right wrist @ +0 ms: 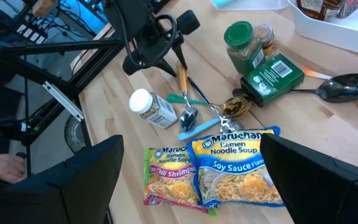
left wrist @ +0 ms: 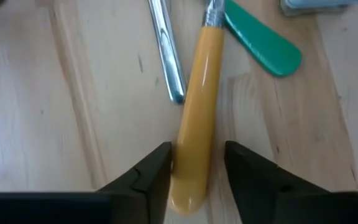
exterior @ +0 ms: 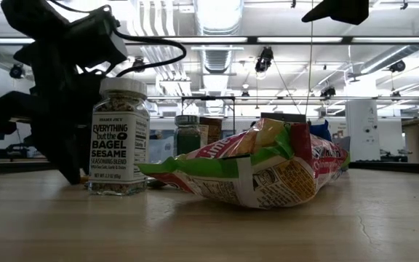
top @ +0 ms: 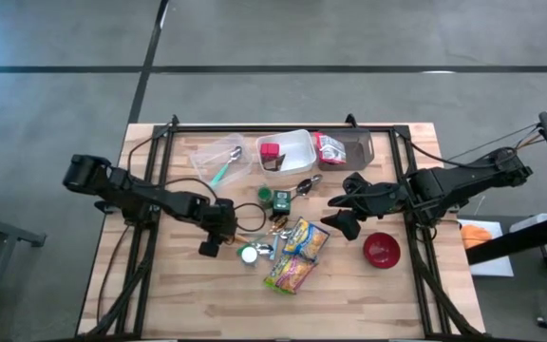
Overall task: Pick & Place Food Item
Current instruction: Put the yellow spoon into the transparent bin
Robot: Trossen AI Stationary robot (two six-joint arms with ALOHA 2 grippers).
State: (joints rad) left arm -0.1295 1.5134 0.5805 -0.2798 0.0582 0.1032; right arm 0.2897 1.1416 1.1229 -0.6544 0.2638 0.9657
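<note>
Looks like a robotics lab or test space inside some big industrial-type building, definitely not anybody's kitchen. The wooden table [top: 368, 304] sits on a bare grey concrete floor [top: 349, 38] with dark lines running across it, and black cables [top: 164, 157] trail over the tabletop. From table height you can see an open ceiling with long strip lights [exterior: 217, 40], exposed pipes and stuff hanging from above, plus a white column [exterior: 361, 127] further back. Past the table edge there's a metal frame [right wrist: 61, 93] and what looks like screens or electronics [right wrist: 36, 22] glowing blue.
</note>
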